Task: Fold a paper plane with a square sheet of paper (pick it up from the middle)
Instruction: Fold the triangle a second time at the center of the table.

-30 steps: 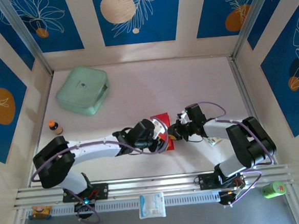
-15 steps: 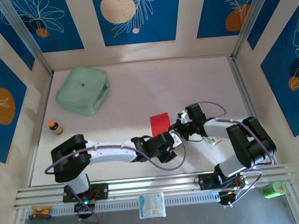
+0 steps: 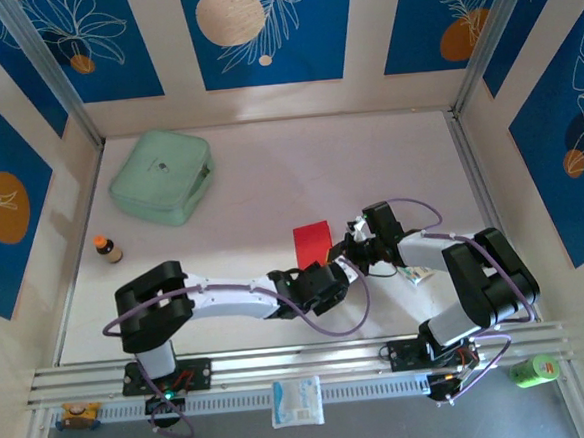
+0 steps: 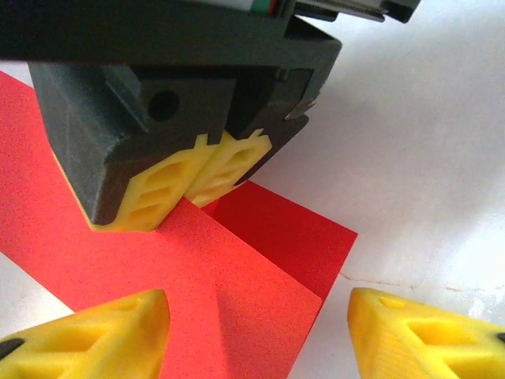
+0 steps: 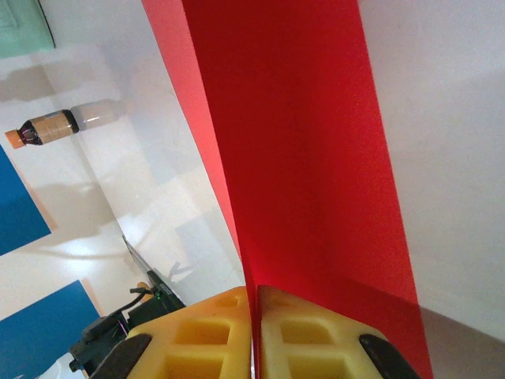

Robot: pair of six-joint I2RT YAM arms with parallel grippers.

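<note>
Progress: early, one fold seems made, no dart shape yet | square sheet of paper point(image 3: 313, 245): on bench point(image 3: 269, 170), well right of mint-green case point(image 3: 162, 176), nearer the arm bases | right hand point(image 5: 254, 304): pinched tight on the sheet's edge | left hand point(image 4: 259, 335): fingers spread wide, holding nothing, just beyond the sheet from the case

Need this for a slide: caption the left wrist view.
Right gripper pinches the folded red paper; open left gripper straddles its corner.
</note>
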